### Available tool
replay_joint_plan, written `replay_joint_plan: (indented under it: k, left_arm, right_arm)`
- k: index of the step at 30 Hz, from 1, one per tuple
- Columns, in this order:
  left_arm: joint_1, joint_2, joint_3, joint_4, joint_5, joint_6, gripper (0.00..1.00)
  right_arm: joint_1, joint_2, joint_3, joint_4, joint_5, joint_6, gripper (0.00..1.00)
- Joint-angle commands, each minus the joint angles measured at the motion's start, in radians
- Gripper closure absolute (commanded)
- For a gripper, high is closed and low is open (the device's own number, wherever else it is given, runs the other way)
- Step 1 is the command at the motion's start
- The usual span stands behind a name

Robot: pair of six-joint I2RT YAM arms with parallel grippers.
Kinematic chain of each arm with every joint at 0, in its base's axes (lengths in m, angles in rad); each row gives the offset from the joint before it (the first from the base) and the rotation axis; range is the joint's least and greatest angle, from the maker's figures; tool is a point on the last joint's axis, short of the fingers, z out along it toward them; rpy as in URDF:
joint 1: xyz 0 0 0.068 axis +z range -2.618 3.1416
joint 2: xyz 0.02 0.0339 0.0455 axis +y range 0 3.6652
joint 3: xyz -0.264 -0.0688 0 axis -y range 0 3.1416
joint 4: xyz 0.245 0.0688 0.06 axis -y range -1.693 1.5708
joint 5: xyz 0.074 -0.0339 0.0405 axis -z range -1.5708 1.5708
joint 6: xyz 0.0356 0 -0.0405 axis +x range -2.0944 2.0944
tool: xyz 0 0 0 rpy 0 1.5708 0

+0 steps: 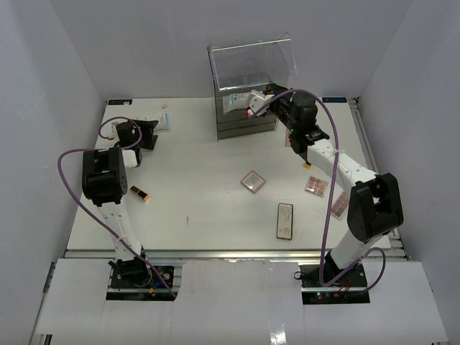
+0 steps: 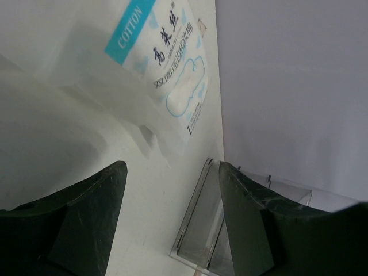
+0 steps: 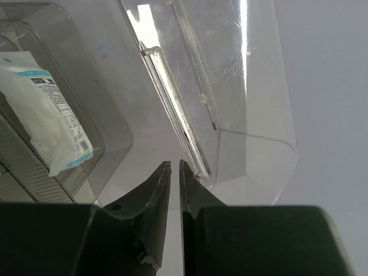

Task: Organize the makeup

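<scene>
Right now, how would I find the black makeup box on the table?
Look at the white table, just left of the right arm. The black compact lies there flat. Its neighbours are pinkish palettes; it alone is long and black.

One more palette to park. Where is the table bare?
Bare: the table between the small tube and the square palette, up to the drawer box. Crowded: the right side, with the black compact and pink palettes beside the right arm.
</scene>
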Motion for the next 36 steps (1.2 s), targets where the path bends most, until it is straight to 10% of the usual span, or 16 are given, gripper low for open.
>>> replay_joint_plan:
  k: [1, 11, 23, 36]
  left_arm:
    - [0.012, 0.025, 0.052, -0.014, -0.038, -0.056, 0.25]
    - [0.014, 0.111, 0.157, -0.085, -0.102, -0.118, 0.34]
    - [0.018, 0.14, 0.16, -0.075, -0.079, -0.148, 0.83]
    - [0.017, -0.204, -0.12, 0.092, 0.184, 0.057, 1.0]
  right_arm:
    - [0.005, -0.011, 0.01, 0.073, 0.01, -0.008, 0.82]
    - [0.003, -0.008, 0.009, 0.077, 0.008, -0.008, 0.82]
    - [0.004, -0.008, -0.008, 0.09, 0.008, -0.005, 0.83]
    - [0.003, -0.047, -0.043, 0.108, 0.005, 0.021, 0.82]
